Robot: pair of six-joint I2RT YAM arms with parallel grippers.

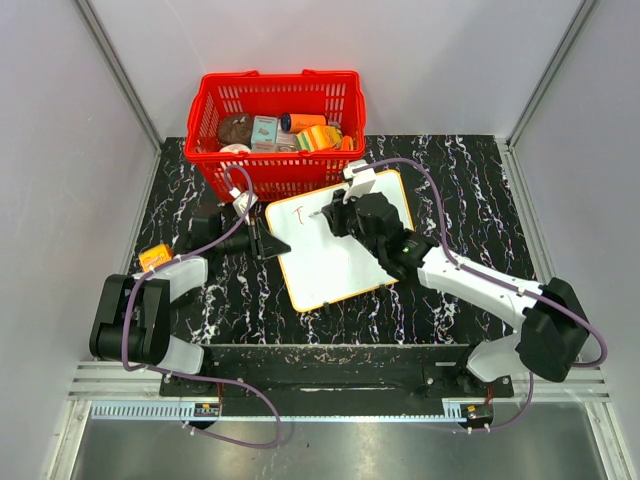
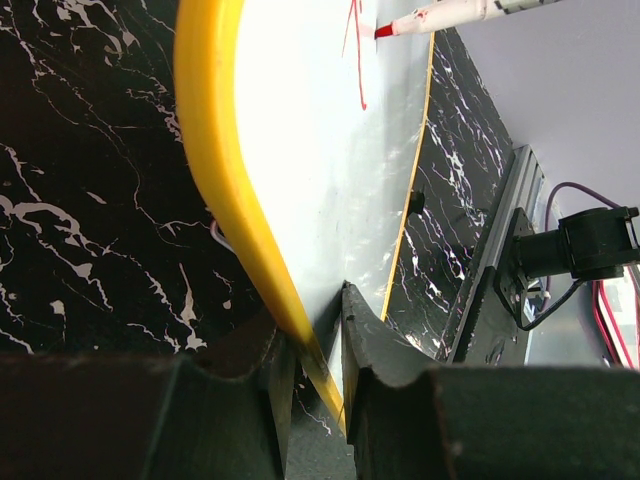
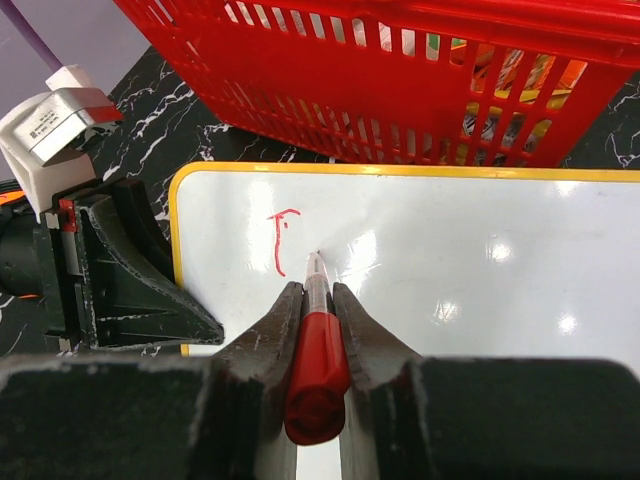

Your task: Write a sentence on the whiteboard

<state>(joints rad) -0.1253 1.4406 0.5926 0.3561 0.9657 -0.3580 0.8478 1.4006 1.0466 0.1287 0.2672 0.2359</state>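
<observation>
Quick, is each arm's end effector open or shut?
Left end effector: closed on the whiteboard rim.
Right end effector: closed on the red marker.

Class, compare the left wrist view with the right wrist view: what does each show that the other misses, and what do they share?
Only left wrist: the metal rail at the table's edge, and the whiteboard rim pinched between the jaws of the left gripper. Only right wrist: the red basket and the right gripper, jaws shut on the red marker. Both: the whiteboard, the marker's tip, the first red stroke.
</observation>
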